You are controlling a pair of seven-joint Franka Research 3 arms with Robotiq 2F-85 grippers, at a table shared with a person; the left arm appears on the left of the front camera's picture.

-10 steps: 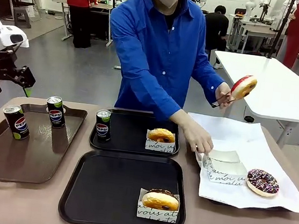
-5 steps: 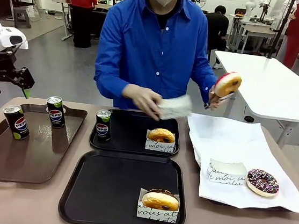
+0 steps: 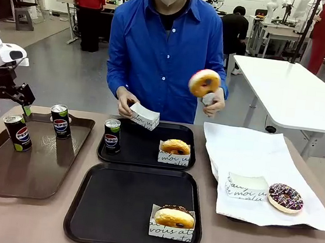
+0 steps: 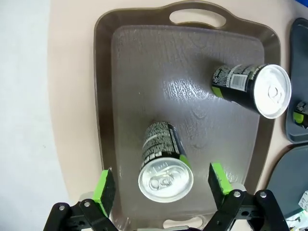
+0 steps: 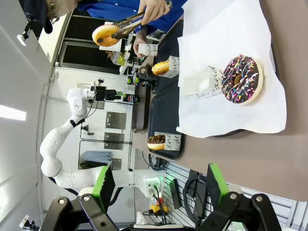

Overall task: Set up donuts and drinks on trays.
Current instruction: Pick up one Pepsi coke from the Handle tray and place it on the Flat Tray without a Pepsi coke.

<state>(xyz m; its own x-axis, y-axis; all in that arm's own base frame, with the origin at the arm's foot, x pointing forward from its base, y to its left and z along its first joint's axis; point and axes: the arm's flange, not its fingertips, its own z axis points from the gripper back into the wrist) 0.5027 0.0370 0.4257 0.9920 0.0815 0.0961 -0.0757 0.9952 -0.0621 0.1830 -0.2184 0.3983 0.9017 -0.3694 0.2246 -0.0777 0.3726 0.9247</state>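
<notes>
- Left gripper (image 4: 161, 182): jaws wide apart, empty, above a standing can (image 4: 161, 144) on the brown tray (image 4: 103, 96).
- Right gripper (image 5: 159, 183): jaws wide apart, nothing held.

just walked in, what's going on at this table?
The person holds a donut with tongs and an open paper sleeve at the far black tray, which has a can and a sleeved donut. The near black tray has only a sleeved chocolate donut. The left end effector hovers open over another can on the brown tray.
</notes>
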